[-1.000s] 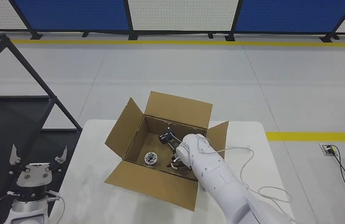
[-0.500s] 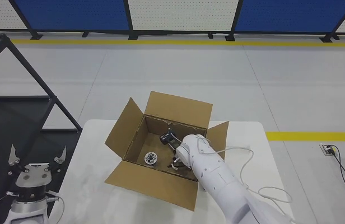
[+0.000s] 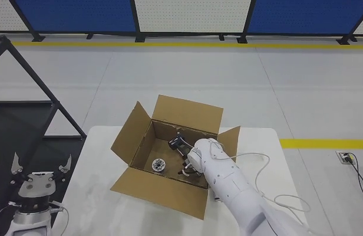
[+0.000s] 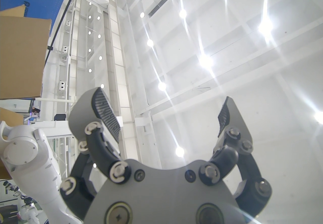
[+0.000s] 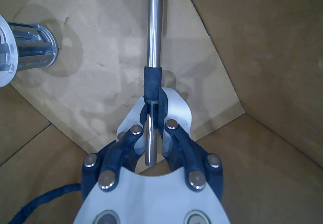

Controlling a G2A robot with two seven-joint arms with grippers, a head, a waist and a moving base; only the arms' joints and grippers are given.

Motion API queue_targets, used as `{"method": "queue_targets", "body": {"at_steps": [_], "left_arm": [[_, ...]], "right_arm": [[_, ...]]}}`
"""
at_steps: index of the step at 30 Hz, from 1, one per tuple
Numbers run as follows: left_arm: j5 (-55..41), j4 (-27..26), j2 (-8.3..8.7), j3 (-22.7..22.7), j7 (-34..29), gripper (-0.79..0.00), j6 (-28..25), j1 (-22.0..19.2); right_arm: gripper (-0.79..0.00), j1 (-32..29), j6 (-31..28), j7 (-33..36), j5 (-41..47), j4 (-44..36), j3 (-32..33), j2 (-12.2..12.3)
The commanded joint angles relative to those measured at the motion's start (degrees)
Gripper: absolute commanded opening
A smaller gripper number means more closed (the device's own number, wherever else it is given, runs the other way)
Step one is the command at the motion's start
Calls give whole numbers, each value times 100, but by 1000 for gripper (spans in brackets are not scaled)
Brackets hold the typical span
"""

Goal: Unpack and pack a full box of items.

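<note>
Inside the box [image 3: 125, 138], the right arm [image 3: 228, 183] is holding the steel rod [image 5: 156, 20] in narrowed jaws, its length apparently running straight ahead of them.

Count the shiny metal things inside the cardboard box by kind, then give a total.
Rod: 1, clamped in the right gripper
Round cylinder: 1, lying on the box floor
Total: 2

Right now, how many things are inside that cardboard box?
2: a metal rod clamped in the right gripper, and a round metal part on the floor of the box. The arm may hide others.
</note>
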Motion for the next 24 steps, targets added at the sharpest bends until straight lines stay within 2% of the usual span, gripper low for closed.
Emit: {"method": "queue_targets", "body": {"at_steps": [1,11,18,22,24], "left_arm": [[10,-2,0,6,-4,0,4,-3],[79,10,-4,81,24,0,45,-43],[143,19,-1,132,35,0,100,-90],[170,23,0,147,45,0,107,-109],[178,20,1,149,47,0,112,-114]], "right_arm": [[-785,11,-77,4,-25,7,0,18],[-785,-6,-284,70,-216,8,-29,110],[-785,-50,-651,55,-357,-64,-59,180],[-785,-68,-610,141,-416,-123,-67,200],[-585,-70,-585,181,-416,-162,-59,206]]}}
